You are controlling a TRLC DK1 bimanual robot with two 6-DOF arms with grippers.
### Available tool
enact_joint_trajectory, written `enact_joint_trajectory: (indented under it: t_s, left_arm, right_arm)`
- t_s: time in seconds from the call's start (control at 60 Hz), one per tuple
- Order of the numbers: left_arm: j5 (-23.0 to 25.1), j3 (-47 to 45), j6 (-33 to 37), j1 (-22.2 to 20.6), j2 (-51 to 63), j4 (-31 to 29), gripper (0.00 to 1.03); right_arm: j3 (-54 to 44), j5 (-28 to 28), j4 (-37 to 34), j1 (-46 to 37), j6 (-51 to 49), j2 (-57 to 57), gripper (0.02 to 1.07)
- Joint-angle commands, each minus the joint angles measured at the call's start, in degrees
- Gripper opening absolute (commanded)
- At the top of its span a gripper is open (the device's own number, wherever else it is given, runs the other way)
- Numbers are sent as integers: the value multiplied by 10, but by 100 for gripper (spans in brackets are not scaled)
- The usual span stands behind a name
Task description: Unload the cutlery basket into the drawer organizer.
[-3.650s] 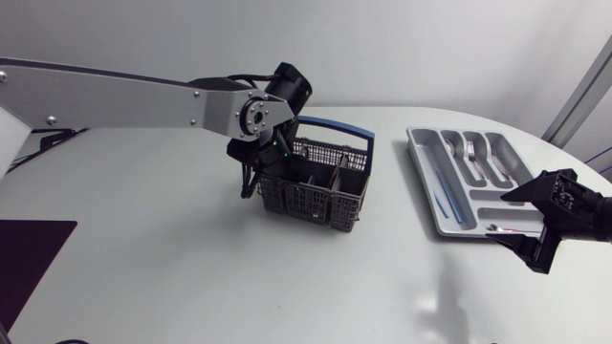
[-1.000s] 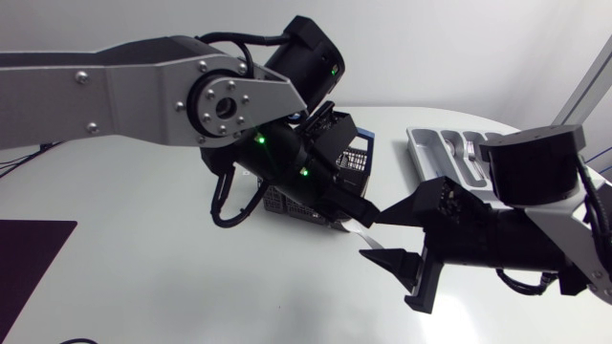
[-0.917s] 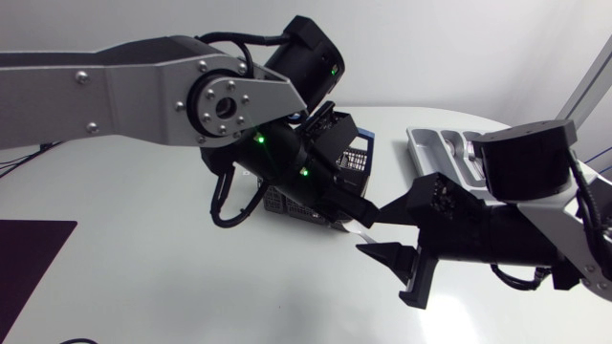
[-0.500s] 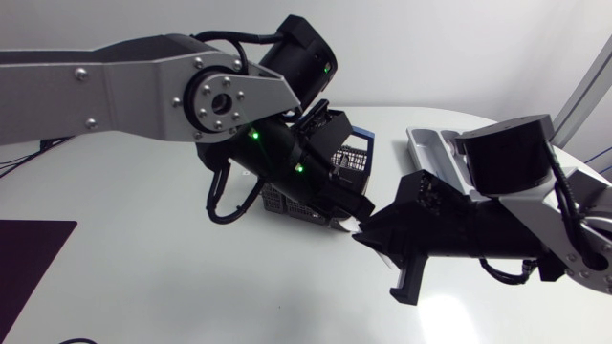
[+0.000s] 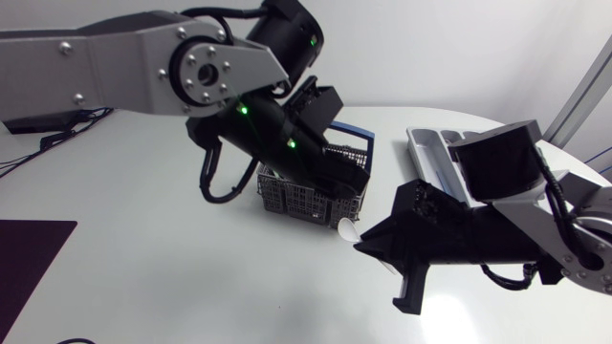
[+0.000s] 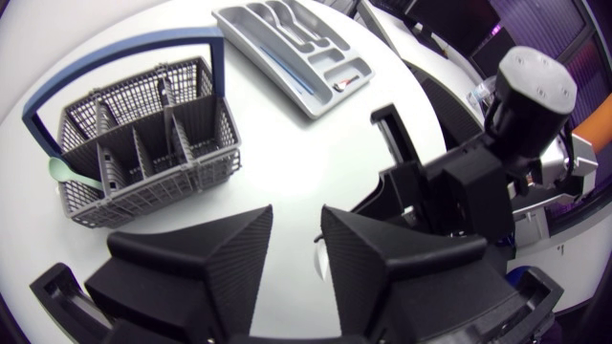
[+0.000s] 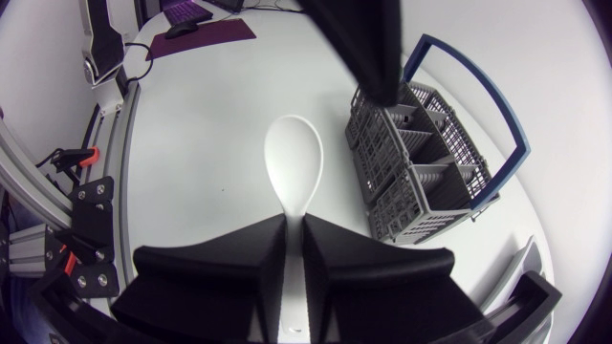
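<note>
White counter (image 5: 143,277) held the grey mesh cutlery basket (image 5: 308,196) and the grey drawer organizer (image 5: 419,143). My right gripper (image 7: 295,222) pinched a white plastic spoon (image 7: 295,167) between its fingers, just beside the basket. My left gripper (image 6: 296,215) stood spread and empty. I judged the spoon needed a level carry to the organizer.

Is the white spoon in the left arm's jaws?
No, the white spoon sits clamped between the jaws of the right gripper, while the left gripper stands open and empty.

White spoon (image 7: 293,177) clamped in the right tool (image 7: 295,231), near grey blue-handled basket (image 7: 421,182).
</note>
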Motion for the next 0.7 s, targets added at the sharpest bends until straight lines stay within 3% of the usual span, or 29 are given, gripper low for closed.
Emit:
enact_joint_trajectory:
  t_s: [0.0, 0.183, 0.283, 0.517, 0.683]
  left_arm:
    - [3, 41, -19, 27, -8, 3, 66]
    - [-5, 57, -17, 113, -20, 6, 67]
    - [-44, 39, 10, 145, -19, 6, 66]
    - [-67, -9, 83, 214, -1, 38, 66]
    - [-66, -23, 112, 237, 9, 49, 66]
  right_arm:
    - [-12, -5, -17, 4, -14, -3, 7]
    - [-27, -32, -68, -43, -66, -26, 7]
    - [-30, -57, -104, -103, -120, -32, 7]
    - [1, -101, -202, -297, -326, 15, 7]
    - [55, -115, -246, -430, -470, 102, 7]
